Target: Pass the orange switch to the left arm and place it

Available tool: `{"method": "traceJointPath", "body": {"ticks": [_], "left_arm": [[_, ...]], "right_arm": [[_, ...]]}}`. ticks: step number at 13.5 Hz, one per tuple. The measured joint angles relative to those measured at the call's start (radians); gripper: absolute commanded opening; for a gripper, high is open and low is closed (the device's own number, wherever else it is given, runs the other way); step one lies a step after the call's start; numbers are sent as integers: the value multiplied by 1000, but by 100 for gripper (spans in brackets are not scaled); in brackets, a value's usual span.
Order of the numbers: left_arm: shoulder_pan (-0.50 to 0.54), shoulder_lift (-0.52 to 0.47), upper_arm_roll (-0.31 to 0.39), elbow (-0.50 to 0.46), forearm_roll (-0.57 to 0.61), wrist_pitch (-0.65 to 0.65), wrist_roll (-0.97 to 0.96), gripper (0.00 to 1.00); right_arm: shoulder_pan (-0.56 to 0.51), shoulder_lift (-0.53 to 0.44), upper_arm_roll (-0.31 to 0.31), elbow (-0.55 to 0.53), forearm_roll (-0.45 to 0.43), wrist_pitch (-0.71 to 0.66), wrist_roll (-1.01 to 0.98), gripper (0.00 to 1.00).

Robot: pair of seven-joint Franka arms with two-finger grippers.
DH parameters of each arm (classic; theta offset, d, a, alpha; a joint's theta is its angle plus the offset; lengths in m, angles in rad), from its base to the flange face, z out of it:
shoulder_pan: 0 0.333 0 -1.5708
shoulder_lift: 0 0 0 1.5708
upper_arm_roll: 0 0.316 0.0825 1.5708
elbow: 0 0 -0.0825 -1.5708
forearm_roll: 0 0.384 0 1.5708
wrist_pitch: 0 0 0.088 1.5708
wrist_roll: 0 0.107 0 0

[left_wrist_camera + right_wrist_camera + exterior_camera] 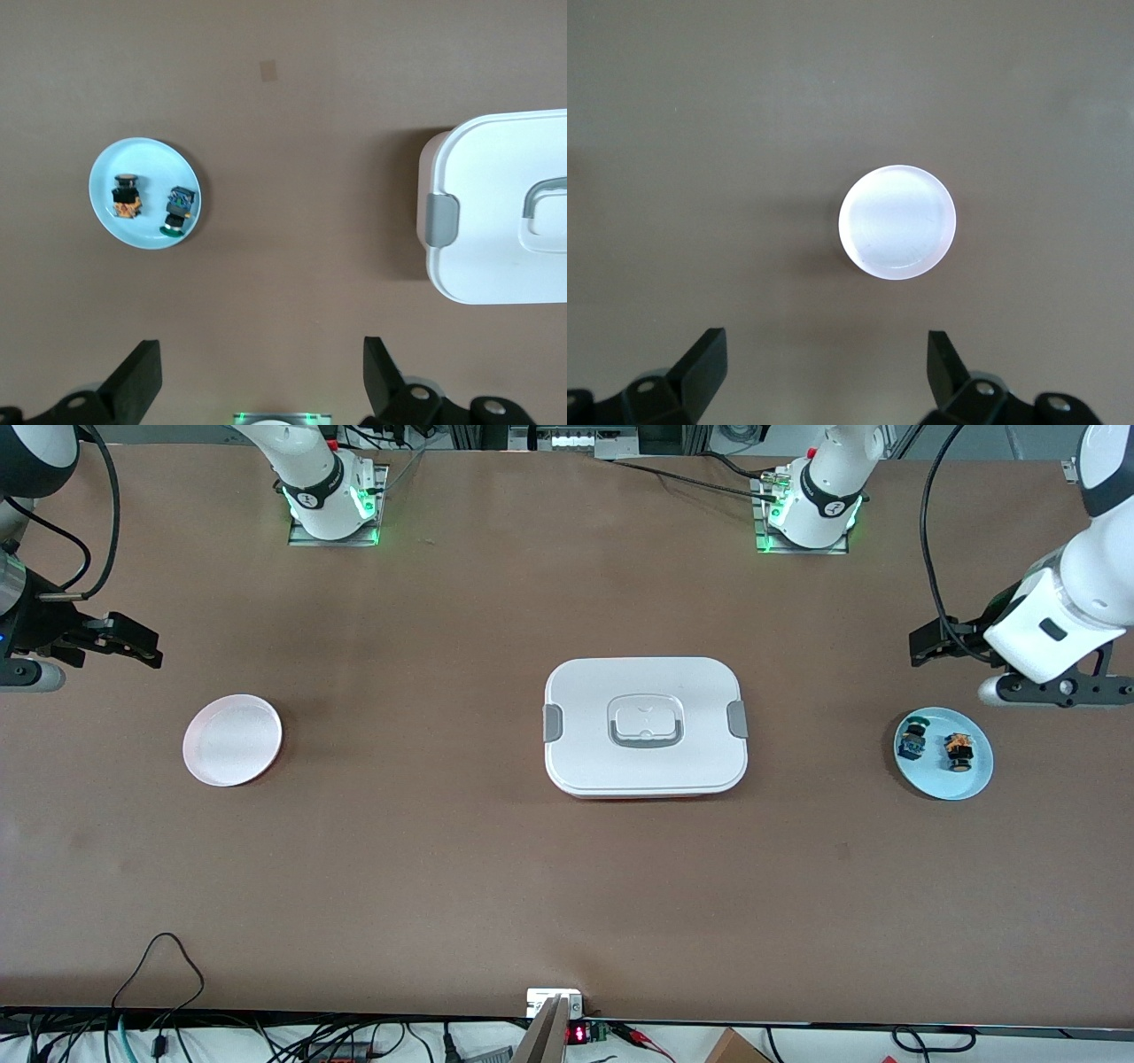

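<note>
This is a robotics lab: two white arms (323,487) stand bolted by lit bases to a bare brown table (443,850), with loose cables (159,974) and electronics along its edge.

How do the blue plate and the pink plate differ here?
The blue plate holds the orange switch and a blue-and-green component; the pink plate holds nothing. The blue plate sits at the left arm's end of the table, the pink at the right arm's. Both are small, round and flat on the table.
</note>
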Motion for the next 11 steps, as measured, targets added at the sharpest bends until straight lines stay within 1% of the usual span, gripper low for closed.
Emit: {"method": "traceJointPath", "body": {"ticks": [1, 2, 3, 4, 5, 8, 11], "left_arm": [[-82, -14, 103, -4, -23, -9, 1, 100], [-146, -25, 185, -13, -37, -13, 3, 100], [-194, -37, 246, -27, -49, -14, 3, 100], [-222, -48, 283, -48, -59, -10, 3, 100], [-232, -61, 298, -76, -63, 4, 3, 100], [-239, -96, 305, -161, -64, 59, 3, 100], [-243, -105, 305, -170, -64, 65, 3, 100]], "right_arm": [[1, 0, 0, 4, 0, 0, 1, 100], [1, 0, 0, 7, 0, -1, 1, 100], [0, 0, -2, 7, 0, -1, 1, 100], [0, 0, -3, 8, 0, -1, 0, 100], [0, 0, -4, 8, 0, -1, 0, 100], [0, -1, -6, 16, 0, -1, 0, 100], [0, -1, -6, 32, 0, -13, -1, 100]]}}
